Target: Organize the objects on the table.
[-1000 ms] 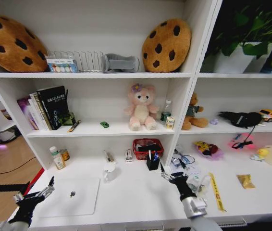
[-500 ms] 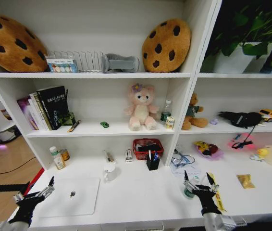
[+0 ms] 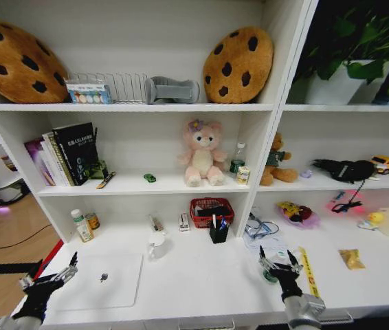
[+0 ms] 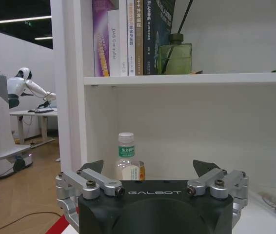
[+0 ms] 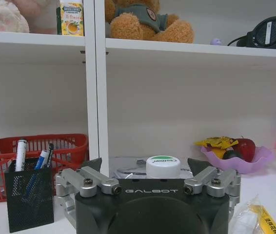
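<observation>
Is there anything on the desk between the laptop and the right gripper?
No. In the head view the desk is bare white top from the laptop across to the right gripper, which has open jaws by the bottle.

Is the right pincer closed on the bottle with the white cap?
No, the right pincer is open, its two fingers spread apart on either side of the white-capped bottle without touching it.

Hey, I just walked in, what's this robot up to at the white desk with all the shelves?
It is tidying the white desk. The right gripper is open, its fingers either side of a small bottle with a white and green cap standing on the desk beside the yellow strip. The left gripper is open and idle at the desk's left edge, next to the silver laptop.
</observation>
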### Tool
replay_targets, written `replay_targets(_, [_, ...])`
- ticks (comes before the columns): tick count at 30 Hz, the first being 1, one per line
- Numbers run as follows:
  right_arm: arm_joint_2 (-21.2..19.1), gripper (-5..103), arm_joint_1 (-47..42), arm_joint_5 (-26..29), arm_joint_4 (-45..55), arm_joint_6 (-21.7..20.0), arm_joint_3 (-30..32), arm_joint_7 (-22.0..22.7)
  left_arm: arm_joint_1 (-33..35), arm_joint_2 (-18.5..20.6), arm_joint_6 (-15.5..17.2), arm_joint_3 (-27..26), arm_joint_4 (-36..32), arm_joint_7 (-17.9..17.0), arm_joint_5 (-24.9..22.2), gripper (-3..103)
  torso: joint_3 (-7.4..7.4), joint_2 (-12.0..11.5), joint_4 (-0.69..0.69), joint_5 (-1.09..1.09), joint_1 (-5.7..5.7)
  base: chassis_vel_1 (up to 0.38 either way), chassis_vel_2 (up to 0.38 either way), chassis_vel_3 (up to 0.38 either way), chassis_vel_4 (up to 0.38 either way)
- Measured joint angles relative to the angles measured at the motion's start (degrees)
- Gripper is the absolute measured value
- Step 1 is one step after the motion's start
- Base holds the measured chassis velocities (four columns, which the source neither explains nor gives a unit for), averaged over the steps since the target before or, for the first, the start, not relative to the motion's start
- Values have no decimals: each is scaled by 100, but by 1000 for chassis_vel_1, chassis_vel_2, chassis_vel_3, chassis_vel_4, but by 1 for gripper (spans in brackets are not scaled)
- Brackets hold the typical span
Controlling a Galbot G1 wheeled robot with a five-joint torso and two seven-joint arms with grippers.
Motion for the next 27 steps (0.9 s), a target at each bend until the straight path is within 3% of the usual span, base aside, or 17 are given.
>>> replay_targets(17, [74,33,-35,-242,38,178,-107,89,0,0,0,0,0,0,0,100,0,0,0,0,0,0,0,0,0])
replay_targets(27, [278,30,-652,-347,732,274,73,89,0,0,0,0,0,0,0,100,0,0,0,0,0,0,0,0,0])
